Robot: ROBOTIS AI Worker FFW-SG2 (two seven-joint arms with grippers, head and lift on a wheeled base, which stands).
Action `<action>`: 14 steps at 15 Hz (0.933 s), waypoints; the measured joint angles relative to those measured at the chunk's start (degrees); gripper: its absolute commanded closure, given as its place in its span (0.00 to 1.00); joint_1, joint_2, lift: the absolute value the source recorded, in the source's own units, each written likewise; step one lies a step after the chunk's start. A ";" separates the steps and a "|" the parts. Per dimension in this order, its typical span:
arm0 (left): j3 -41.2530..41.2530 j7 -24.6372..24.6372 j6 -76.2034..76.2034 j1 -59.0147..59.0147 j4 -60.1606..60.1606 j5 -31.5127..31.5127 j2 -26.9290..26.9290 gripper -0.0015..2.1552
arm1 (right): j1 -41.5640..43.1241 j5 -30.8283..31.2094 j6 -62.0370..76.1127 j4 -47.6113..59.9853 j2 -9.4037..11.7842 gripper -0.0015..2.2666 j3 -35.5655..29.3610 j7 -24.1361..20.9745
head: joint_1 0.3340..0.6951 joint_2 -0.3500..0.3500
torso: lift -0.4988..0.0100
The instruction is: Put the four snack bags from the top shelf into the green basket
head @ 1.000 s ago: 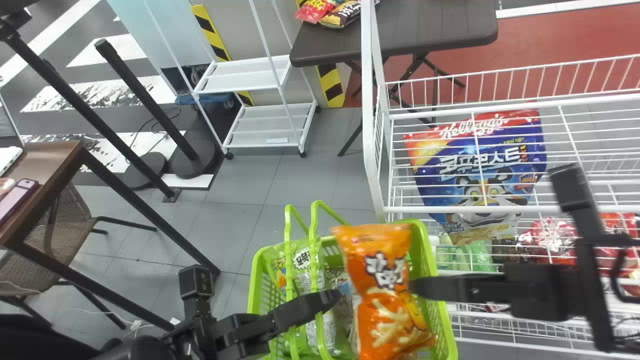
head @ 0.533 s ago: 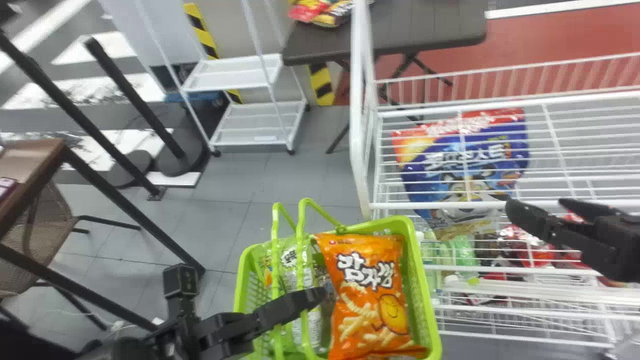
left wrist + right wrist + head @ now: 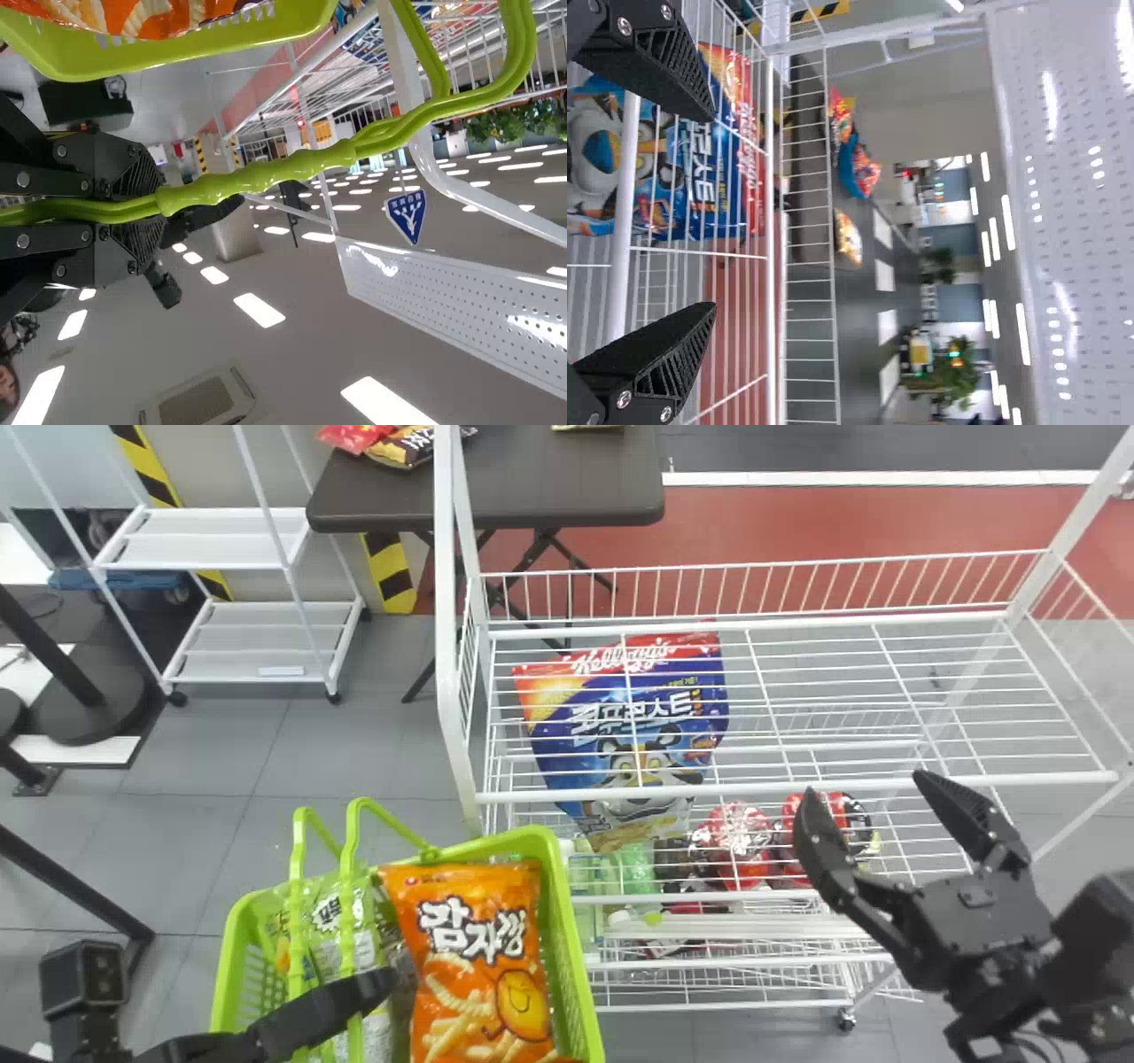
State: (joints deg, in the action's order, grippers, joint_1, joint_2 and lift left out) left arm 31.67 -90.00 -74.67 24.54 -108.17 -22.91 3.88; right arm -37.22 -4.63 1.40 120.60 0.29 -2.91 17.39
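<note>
The green basket (image 3: 567,939) holds an orange snack bag (image 3: 483,965) lying face up, with a green-and-white bag (image 3: 332,921) and other packaging beside it. My left gripper (image 3: 376,988) is at the basket's handles; in the left wrist view, this gripper (image 3: 146,205) is shut on the green handle (image 3: 266,175). Over the front of the white wire rack, my right gripper (image 3: 864,793) stands open and holds nothing. In the right wrist view, the right gripper (image 3: 709,212) has its fingers apart, with rack wires beyond. No snack bag lies on the top shelf (image 3: 797,786).
Through the top shelf's wires shows a large blue cereal bag (image 3: 633,726). Red packages (image 3: 735,841) and bottles sit lower in the rack. Behind it stands a dark table (image 3: 549,487) with snacks, and a white cart (image 3: 257,615) is at the back left.
The view has swung right, so basket and rack appear farther left. The right gripper has moved away from the orange bag, which now lies in the basket, and appears over the rack, open. The left arm still holds its place by the basket.
</note>
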 measured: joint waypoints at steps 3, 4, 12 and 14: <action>0.20 0.00 0.00 1.32 -0.91 -0.09 -0.25 1.00 | -0.95 1.36 2.70 -1.97 -0.11 0.03 -0.59 1.07 | 1.00 0.55 | 0.98; 0.17 0.00 0.00 1.45 -1.05 -0.03 -0.34 1.00 | -1.10 2.04 2.70 -2.15 -0.12 0.03 -0.57 1.02 | 1.00 0.55 | 0.98; 0.14 0.00 -0.04 2.61 -2.40 -0.03 -1.08 1.00 | -2.15 3.13 2.68 -2.30 -0.12 0.03 0.15 1.13 | 1.00 0.56 | 0.98; 0.14 0.00 -0.08 3.20 -3.43 0.00 -1.39 1.00 | -2.23 2.98 2.76 -2.29 -0.12 0.03 0.24 1.61 | 1.00 0.56 | 0.98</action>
State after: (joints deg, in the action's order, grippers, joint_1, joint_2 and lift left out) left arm 31.82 -90.00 -74.75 27.74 -111.60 -22.91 2.49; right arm -39.45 -1.64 4.16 118.31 0.17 -2.67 19.00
